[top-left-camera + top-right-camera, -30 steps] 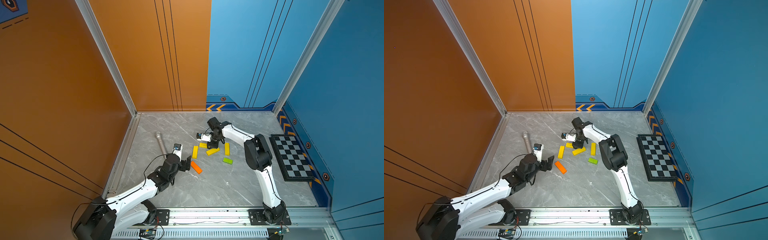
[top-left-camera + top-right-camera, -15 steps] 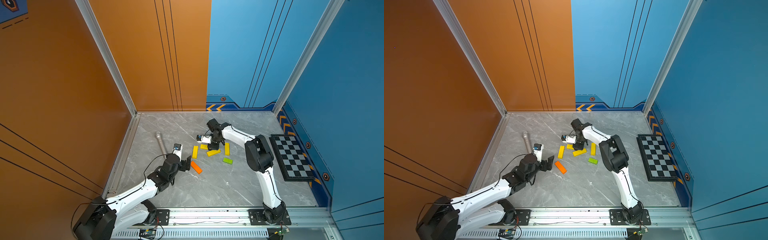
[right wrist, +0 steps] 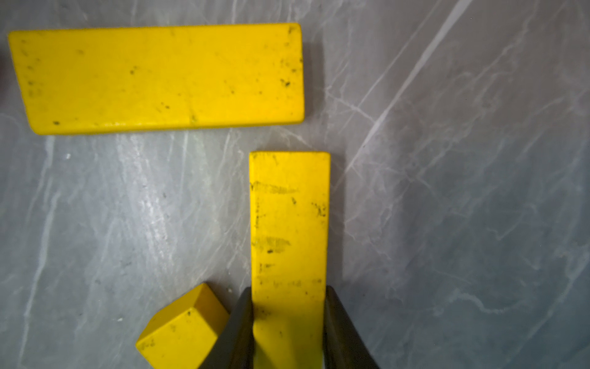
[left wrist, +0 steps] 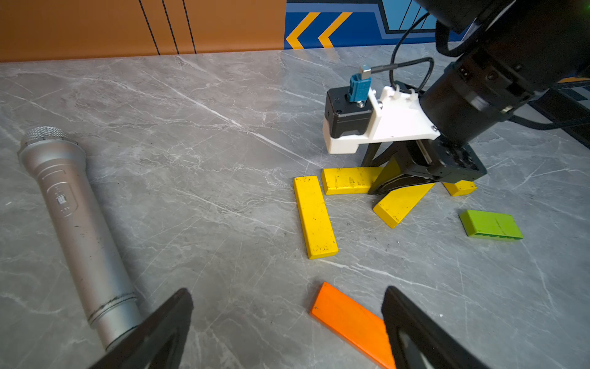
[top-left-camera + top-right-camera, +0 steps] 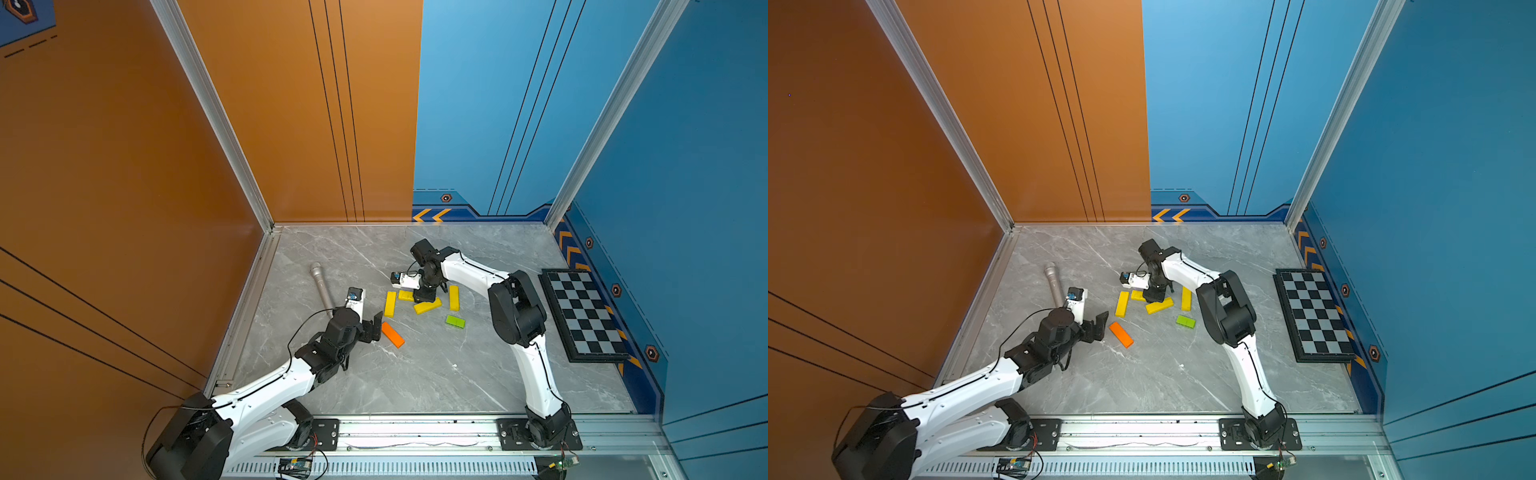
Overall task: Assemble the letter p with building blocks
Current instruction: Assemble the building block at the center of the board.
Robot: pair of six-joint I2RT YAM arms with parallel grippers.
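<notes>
My right gripper (image 5: 426, 292) is shut on one end of a yellow block (image 3: 289, 223) that lies low over the table. Its free end sits just short of a second yellow block (image 3: 159, 76), at a right angle to it. A third yellow block (image 5: 427, 306) lies tilted beside the right gripper's fingers, and a fourth (image 5: 454, 297) lies to the right. The green block (image 5: 455, 321) lies alone nearer the front. My left gripper (image 4: 287, 295) is open, well above the table, with the orange block (image 4: 348, 319) beside one finger.
A grey metal cylinder (image 5: 322, 286) lies on the marble table left of the blocks, close to my left wrist. A black-and-white chequered board (image 5: 584, 316) rests by the right wall. Orange and blue walls close in three sides.
My right gripper has moved slightly across the table with the yellow block in it. The left arm and the other blocks have not moved.
</notes>
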